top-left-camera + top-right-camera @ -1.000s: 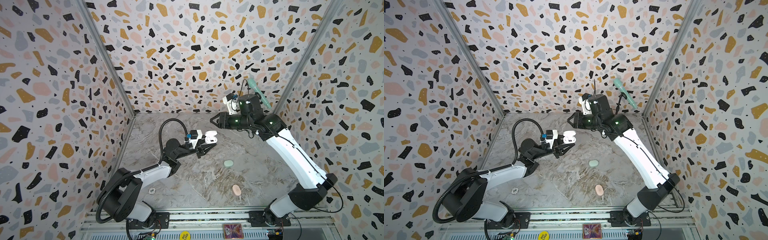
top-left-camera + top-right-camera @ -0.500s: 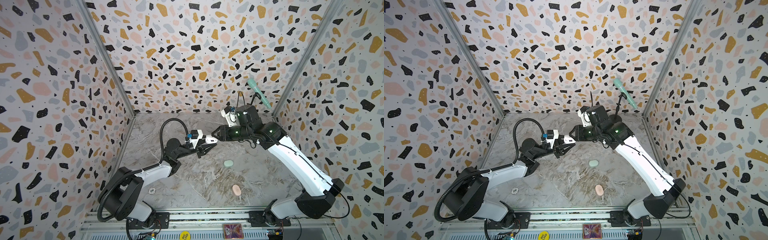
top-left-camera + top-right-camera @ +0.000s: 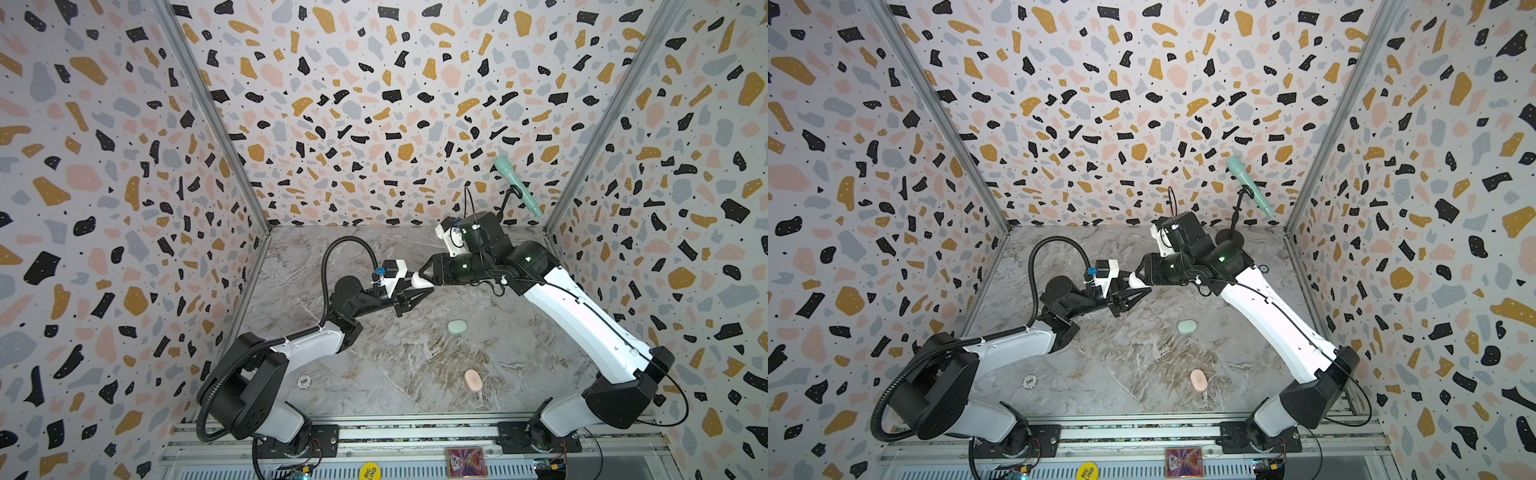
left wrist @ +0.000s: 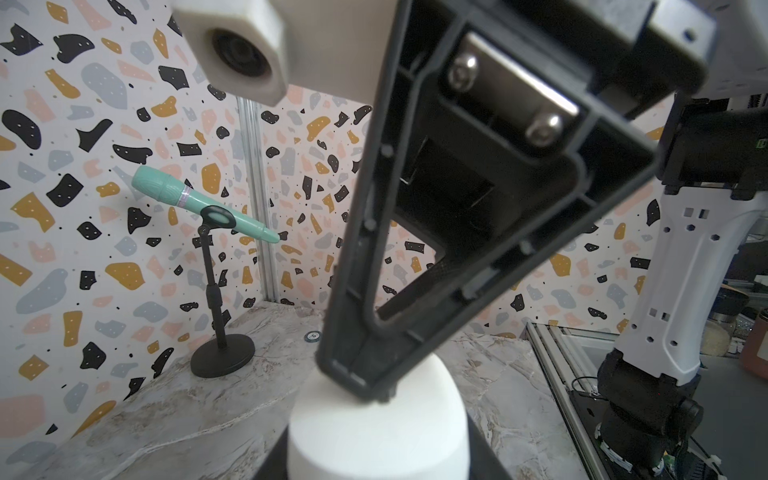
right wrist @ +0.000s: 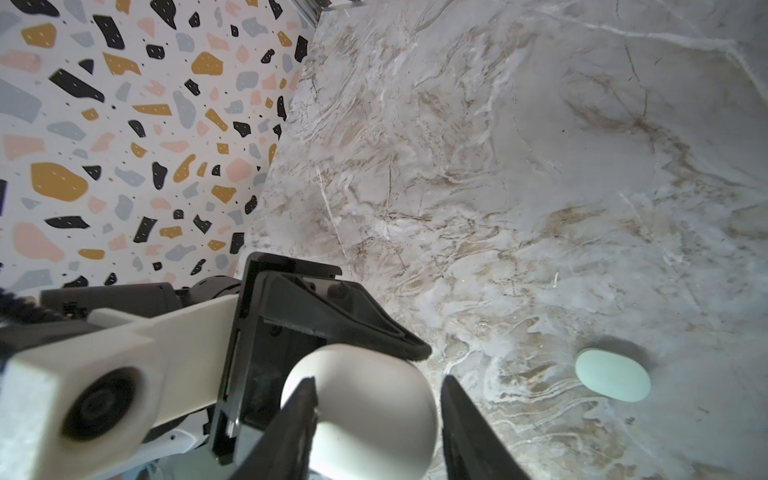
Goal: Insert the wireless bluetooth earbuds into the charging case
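**Top views:** at centre frame the left gripper (image 3: 415, 291) is clamped on a white pebble-shaped plastic charging case (image 3: 420, 281), held above the marble table (image 3: 415, 365). The right gripper (image 3: 428, 274) meets it from the right. A mint-green pebble case (image 3: 457, 326) and a pale pink pebble case (image 3: 473, 380) lie lower centre.

**Left wrist view:** the charging case (image 4: 376, 432) fills the bottom centre.

**Right wrist view:** the right fingers (image 5: 299, 415) stand apart, straddling it.

We record walls (image 3: 374, 104): terrazzo print, ochre, pink, grey, black | corner profiles (image 3: 216, 124): bare aluminium | table (image 3: 415, 361): marble-veined, evenly lit | far right corner: mint microphone (image 3: 517, 187) on black stand (image 4: 222, 353)
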